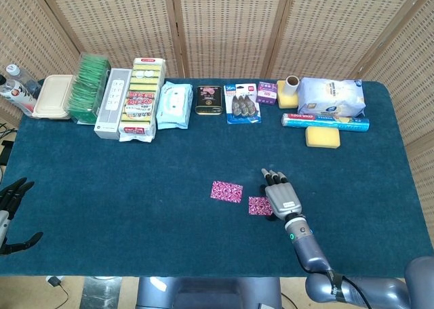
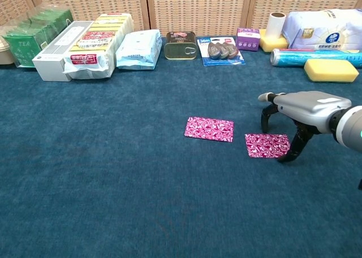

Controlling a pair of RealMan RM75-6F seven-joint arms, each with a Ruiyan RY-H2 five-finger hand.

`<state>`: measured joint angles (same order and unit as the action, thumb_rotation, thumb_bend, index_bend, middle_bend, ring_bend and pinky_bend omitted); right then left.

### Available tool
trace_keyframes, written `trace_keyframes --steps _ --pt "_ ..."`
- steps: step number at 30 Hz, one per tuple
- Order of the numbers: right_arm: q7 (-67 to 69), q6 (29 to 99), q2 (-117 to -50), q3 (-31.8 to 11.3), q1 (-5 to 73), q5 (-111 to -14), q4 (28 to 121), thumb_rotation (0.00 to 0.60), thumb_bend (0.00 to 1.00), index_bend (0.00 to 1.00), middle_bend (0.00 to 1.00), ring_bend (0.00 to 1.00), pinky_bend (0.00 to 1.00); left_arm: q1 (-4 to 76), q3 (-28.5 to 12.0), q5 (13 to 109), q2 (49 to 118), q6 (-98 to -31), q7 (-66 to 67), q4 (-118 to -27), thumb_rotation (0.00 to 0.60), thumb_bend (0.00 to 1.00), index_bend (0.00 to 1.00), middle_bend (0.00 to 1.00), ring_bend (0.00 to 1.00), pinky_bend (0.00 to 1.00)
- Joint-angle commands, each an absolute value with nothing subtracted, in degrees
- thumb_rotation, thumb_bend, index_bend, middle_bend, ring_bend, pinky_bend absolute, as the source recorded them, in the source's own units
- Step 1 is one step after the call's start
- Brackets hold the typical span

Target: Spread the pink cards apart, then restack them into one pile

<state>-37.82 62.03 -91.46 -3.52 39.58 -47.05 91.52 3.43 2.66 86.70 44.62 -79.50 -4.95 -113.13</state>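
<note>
With the two pink cards [image 2: 209, 128] [image 2: 266, 145] lying flat and apart on the desk [image 2: 113, 173], the spread looks done; right hand [image 2: 302, 108] arches just beside the near card, fingers [image 2: 266, 112] apart, holding nothing (poised to restack, I'd judge).

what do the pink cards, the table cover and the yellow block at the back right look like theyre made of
Pink cards: probably thin printed card or paper, since they lie flat and carry a busy pattern; gloss cannot be told.
Table cover: matte blue fabric, like felt or short-pile carpet, with a fuzzy, mottled texture.
Yellow block: likely a foam sponge, with soft rounded edges and a dull surface.
</note>
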Motion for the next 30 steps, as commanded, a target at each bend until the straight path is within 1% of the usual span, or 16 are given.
trace_keyframes --steps 1,5,16,30 --pt "-37.7 62.1 -91.7 -3.5 39.4 -47.3 91.2 0.599 0.18 0.4 0.0 0.0 0.06 3.5 2.7 86.7 44.6 -79.4 -4.9 -113.1 0.6 0.21 0.0 0.0 0.0 0.06" --pt "-37.6 61.9 -91.9 -3.6 39.2 -47.3 91.0 0.6 0.19 0.4 0.0 0.0 0.06 3.5 2.7 86.7 44.7 -79.4 -4.9 -113.2 0.6 0.21 0.0 0.0 0.0 0.06" --pt "-36.9 61.6 -91.4 -4.0 38.8 -47.3 91.6 0.6 0.27 0.41 0.0 0.0 0.07 3.5 2.7 86.7 44.7 -79.3 -4.6 -113.3 0.6 0.21 0.0 0.0 0.0 0.06" --pt "-36.4 61.0 -90.7 -4.5 38.6 -46.9 93.0 0.6 0.32 0.44 0.0 0.0 0.08 3.5 2.7 86.8 44.7 -79.4 -4.7 -113.3 0.6 0.21 0.0 0.0 0.0 0.06"
